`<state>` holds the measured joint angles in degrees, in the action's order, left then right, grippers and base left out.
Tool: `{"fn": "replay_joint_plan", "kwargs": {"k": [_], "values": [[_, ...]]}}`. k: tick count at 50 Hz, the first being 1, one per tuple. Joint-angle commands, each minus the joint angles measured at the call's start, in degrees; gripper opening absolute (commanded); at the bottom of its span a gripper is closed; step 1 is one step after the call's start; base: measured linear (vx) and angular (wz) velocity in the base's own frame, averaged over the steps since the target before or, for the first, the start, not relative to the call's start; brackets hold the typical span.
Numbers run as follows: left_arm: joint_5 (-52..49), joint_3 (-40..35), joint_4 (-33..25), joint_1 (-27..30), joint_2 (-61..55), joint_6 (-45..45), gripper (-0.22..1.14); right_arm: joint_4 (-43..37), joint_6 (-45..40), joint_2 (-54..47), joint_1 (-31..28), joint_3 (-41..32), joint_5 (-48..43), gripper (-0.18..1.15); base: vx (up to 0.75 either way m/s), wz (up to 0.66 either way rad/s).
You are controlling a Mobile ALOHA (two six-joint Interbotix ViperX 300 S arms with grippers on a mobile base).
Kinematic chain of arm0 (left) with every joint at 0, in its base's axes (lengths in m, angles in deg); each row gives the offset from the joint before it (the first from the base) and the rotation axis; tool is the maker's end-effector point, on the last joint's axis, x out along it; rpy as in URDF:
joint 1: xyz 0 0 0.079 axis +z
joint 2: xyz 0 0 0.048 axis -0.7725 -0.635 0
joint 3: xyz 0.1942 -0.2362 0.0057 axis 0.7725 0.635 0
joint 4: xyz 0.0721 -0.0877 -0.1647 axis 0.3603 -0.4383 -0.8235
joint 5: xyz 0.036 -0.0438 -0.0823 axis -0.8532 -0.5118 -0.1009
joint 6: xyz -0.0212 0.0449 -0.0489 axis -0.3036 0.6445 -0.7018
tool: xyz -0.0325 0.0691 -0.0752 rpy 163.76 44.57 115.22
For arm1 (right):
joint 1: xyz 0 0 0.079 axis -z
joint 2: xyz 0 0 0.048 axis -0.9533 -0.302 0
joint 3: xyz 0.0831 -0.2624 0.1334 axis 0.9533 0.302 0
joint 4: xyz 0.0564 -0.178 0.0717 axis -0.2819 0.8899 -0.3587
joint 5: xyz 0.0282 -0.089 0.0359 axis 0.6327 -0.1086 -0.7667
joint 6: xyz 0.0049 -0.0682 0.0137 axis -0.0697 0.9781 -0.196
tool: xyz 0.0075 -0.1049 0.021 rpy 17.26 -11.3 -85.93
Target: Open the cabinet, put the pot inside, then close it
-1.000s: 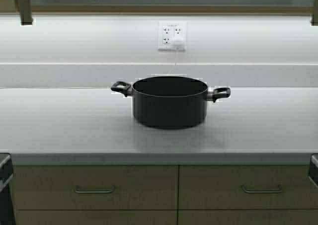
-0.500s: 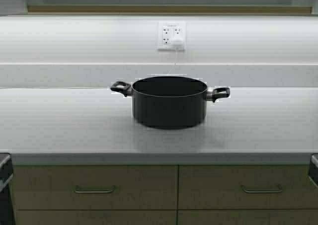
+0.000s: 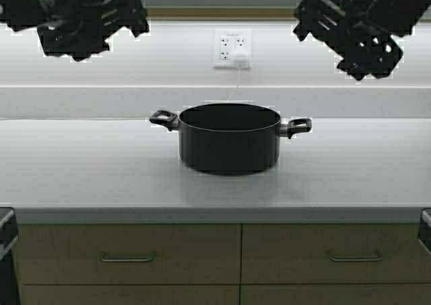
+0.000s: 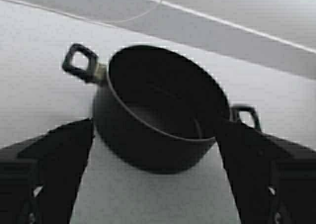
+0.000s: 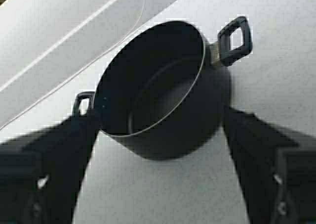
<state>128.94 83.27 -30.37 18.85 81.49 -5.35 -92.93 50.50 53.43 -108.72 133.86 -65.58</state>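
The black pot (image 3: 229,138) stands upright on the white countertop (image 3: 81,170), with nothing in it and its loop handles pointing left and right. High above it on the left hangs my left gripper (image 3: 111,22), open. My right gripper (image 3: 330,22) is just as high on the right, also open. Both wrist views look down on the pot (image 4: 158,110) (image 5: 158,100) from well above, framed by the spread dark fingers of the left gripper (image 4: 154,127) and the right gripper (image 5: 160,117). Of the cabinet only a tan lower edge (image 3: 222,12) shows; its doors are out of view.
A wall outlet (image 3: 233,48) with a white plug and thin cord sits behind the pot. Tan drawer fronts (image 3: 128,254) with bar pulls run below the counter's front edge. Open counter lies either side of the pot.
Both arms have come down into the top of the high view, left and right of the pot; half a second ago neither showed. The pot has not moved.
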Motion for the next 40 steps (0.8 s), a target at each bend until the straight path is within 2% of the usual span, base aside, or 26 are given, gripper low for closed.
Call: {"fn": "replay_joint_plan", "kwargs": {"k": [1,8,15,22,31,40], "values": [[9.2,-1.6,3.6,1.5,-11.2,-7.9,1.02,7.4,-12.1,-11.1,0.1,-0.5,-10.5,1.03,0.00,0.00],[17.6,-3.2,10.2,6.0,-22.0,-20.4,1.02,11.9,-21.6,-20.4,1.2,-1.2,-19.6,1.03,0.00,0.00],[24.3,-6.0,20.3,12.0,-29.5,-31.9,1.02,13.6,-22.3,-24.6,3.2,-2.3,-21.3,1.03,0.04,0.01],[27.1,-9.9,29.1,15.6,-34.9,-37.1,1.02,16.0,-23.0,-26.7,4.6,-3.7,-21.3,1.03,0.10,0.03],[29.2,-10.5,31.2,15.8,-37.8,-38.2,1.02,17.7,-25.9,-28.8,4.6,-3.4,-21.8,1.03,0.19,0.02],[29.9,-10.5,31.5,15.8,-38.8,-38.3,1.02,18.5,-31.0,-33.7,4.6,-3.4,-26.7,1.03,0.21,-0.04]]}}
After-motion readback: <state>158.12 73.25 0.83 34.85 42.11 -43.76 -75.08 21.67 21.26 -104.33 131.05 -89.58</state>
